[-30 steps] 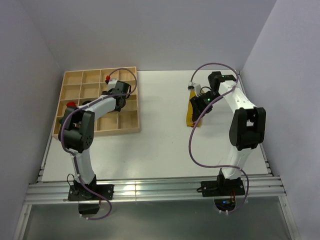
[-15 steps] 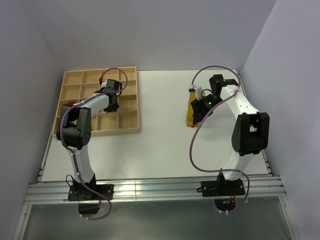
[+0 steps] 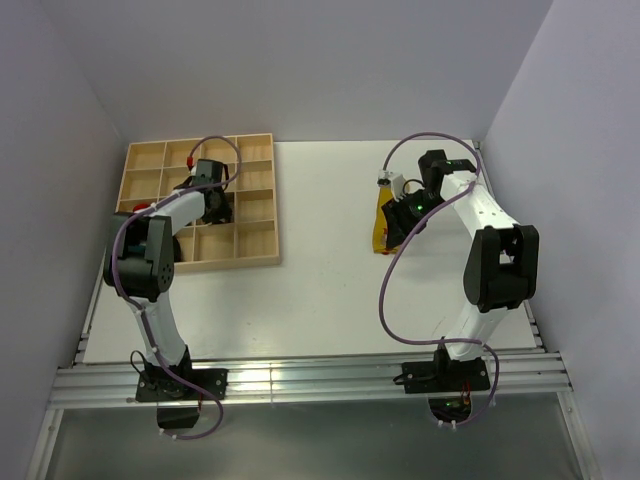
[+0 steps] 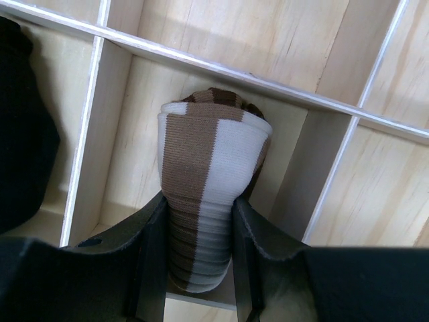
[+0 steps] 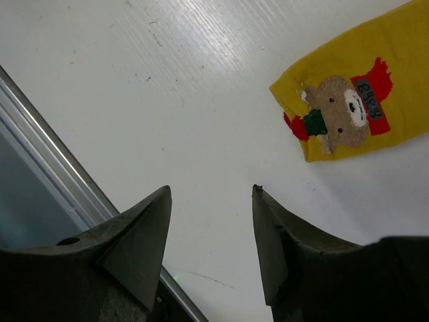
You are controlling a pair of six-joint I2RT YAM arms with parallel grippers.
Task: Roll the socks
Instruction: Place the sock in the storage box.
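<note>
- Position is what your next move turns on: the yellow sock point(image 5: 375, 87) lies to the upper right of the right end effector point(image 5: 211, 194) in the right wrist view, off to one side and not between the fingers.
- Its long axis runs on a diagonal, from the near end with the bear patch point(image 5: 338, 111) up and out of the frame's upper right corner.
- Your right arm is plainly the nearer one; the left is well apart, over the wooden tray point(image 4: 234, 70) at the upper left of the overhead view.
- The right end effector stands partly open and empty, with bare desk point(image 5: 167, 87) showing in the gap and a metal rail point(image 5: 53, 141) at the left.
- The left end effector point(image 4: 199, 201) is closed on the white-and-brown sock point(image 4: 208, 168), gripping its lower half, over one compartment of the tray.
- That sock is a stubby, upright roll of ribbed knit, soft and bulging above the fingers.
- A black sock point(image 4: 23, 134) fills the compartment at the left edge.
- The yellow sock is flat, thin and limp; you will likely need to come down on its end squarely, or it may just slide on the smooth desk.
</note>
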